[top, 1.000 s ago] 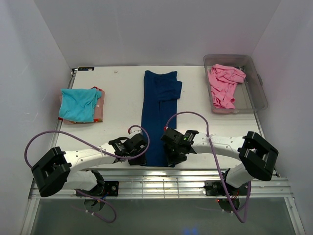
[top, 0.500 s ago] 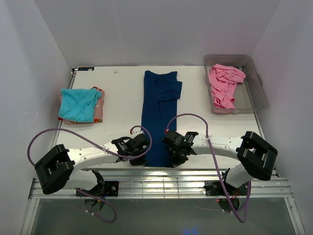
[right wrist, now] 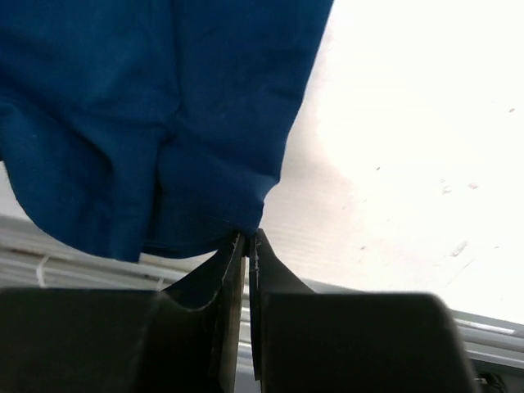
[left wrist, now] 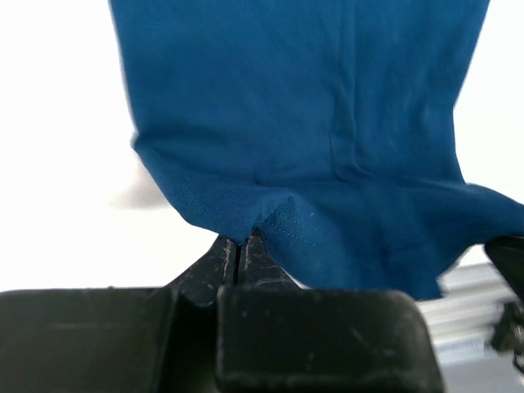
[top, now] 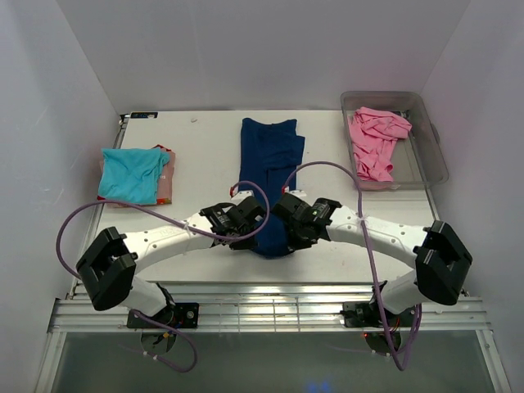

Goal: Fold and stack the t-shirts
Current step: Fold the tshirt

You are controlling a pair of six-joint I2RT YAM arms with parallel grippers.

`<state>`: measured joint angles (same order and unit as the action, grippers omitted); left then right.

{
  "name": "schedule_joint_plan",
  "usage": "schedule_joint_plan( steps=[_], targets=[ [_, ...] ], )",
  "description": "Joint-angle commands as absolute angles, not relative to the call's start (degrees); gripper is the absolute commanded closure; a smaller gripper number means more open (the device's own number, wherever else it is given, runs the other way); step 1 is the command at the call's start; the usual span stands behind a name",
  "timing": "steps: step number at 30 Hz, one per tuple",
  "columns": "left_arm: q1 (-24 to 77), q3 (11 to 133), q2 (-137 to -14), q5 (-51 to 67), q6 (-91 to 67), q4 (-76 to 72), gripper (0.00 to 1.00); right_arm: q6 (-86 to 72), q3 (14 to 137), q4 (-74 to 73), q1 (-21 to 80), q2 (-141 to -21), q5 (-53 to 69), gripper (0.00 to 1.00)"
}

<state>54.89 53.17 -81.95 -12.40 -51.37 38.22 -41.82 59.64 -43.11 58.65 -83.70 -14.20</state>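
The navy blue t-shirt (top: 268,160), folded into a long strip, lies down the middle of the table. My left gripper (top: 248,232) is shut on its near left corner (left wrist: 246,214) and my right gripper (top: 291,232) is shut on its near right corner (right wrist: 237,205). Both hold the near hem lifted off the table, so the cloth hangs in a fold between them. A folded turquoise t-shirt (top: 131,173) lies at the left on a pink-orange folded one. A crumpled pink t-shirt (top: 375,141) lies in the tub.
The clear plastic tub (top: 434,155) stands at the back right corner. The white table (top: 201,164) ends at a metal rail (top: 270,307) by the arm bases. White walls close in on the left, back and right.
Both grippers, shut on the navy shirt's near corners, have lifted the hem and carried it away from the near edge towards the table's middle. The strip now looks shorter.
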Motion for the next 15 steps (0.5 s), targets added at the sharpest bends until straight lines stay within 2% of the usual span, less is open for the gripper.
schedule_joint_plan(
  steps=[1,7,15],
  targets=[
    [55.1,58.4,-83.8,-17.9,-47.5,37.7,1.00,-39.3,64.2,-43.2,58.9,-87.4,-20.5,0.92],
    [48.6,59.7,-86.6,-15.6,-42.0,31.6,1.00,-32.2,71.1,-41.1,52.9,-93.2,-22.8,0.92],
    [42.5,69.5,-95.7,-13.4,-34.4,27.3,1.00,-24.9,83.0,-38.7,46.7,-104.1,-22.7,0.92]
  ],
)
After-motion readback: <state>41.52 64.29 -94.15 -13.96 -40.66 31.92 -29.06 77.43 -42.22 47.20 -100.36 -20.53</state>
